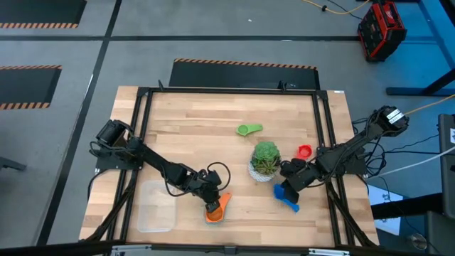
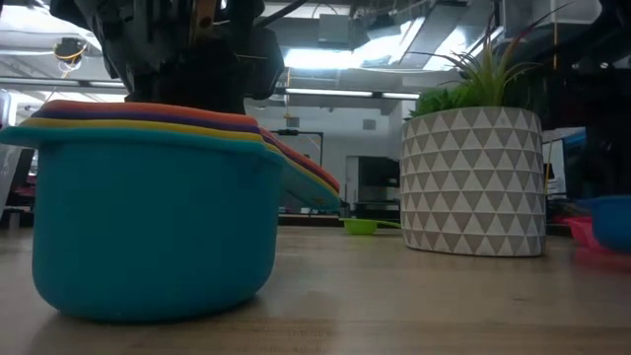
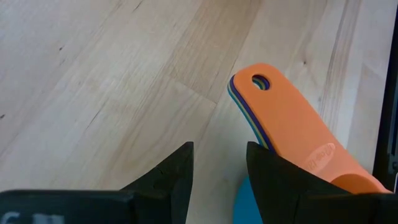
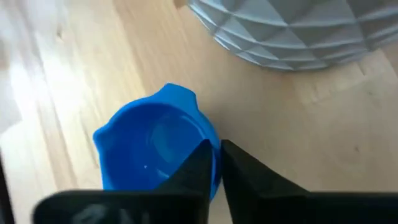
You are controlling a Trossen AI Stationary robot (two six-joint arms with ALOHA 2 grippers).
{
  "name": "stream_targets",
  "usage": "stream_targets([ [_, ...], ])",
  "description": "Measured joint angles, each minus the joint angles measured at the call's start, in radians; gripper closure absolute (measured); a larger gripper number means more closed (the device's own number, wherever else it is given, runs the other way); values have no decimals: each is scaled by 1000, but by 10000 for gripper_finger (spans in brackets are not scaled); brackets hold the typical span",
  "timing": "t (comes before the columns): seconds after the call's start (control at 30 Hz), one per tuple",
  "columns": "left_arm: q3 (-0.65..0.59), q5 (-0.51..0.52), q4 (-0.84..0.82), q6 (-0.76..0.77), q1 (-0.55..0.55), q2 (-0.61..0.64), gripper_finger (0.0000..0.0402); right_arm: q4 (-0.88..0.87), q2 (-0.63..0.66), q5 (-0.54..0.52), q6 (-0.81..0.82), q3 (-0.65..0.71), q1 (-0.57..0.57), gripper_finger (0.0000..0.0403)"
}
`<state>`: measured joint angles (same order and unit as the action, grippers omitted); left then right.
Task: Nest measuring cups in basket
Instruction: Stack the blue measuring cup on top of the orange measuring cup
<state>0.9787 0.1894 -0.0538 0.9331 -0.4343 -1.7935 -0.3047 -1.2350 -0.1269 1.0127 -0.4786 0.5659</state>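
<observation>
A stack of nested measuring cups (image 1: 214, 210), orange on top and teal outermost (image 2: 148, 237), stands on its base on the table, right of the clear basket (image 1: 141, 206). My left gripper (image 1: 210, 193) is on the stack, its handles (image 3: 292, 130) pointing away. My right gripper (image 1: 286, 186) is shut on a blue measuring cup (image 4: 152, 152) beside the plant pot. A green cup (image 1: 249, 129) and a red cup (image 1: 304, 151) lie loose farther back. My left gripper straddles the stack's wall beside the handles; the teal outer wall (image 3: 240, 202) shows far back between the fingers, one finger (image 3: 273, 180) over the cup's inside, the other outside. It slants down from the table's left. The stack stands upright on the table. My right gripper pinches the blue cup's wall at the rim (image 4: 213, 144), one finger (image 4: 196, 171) inside the bowl and the other outside. The fingers slant down from the table's right. The cup is held upright off the table; its handle is hidden in the wrist view.
A potted plant in a white patterned pot (image 1: 265, 161) stands mid-table, right next to the blue cup and between the two arms. A black frame (image 1: 227, 91) runs around the tabletop. Bare wood lies between the stack and the plant.
</observation>
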Motion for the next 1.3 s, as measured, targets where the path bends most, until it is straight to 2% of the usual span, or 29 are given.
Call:
stream_targets([
  [0.13, 0, 0, 2, 0, 0, 0, 260, 57, 0, 20, -27, 0, 0, 392],
  [0.37, 2, 7, 2, 0, 0, 0, 260, 207, 0, 51, -67, 0, 1, 387],
  [0.6, 57, 8, 0, -49, 0, -1, 260, 373, 0, 77, -132, 0, 2, 386],
  [0.83, 106, 5, -12, -94, 14, -1, 260, 381, 0, 78, -174, -27, 2, 386],
  [1.3, 119, 3, -14, -106, 31, -1, 260, 381, 0, 81, -235, -59, 2, 386],
])
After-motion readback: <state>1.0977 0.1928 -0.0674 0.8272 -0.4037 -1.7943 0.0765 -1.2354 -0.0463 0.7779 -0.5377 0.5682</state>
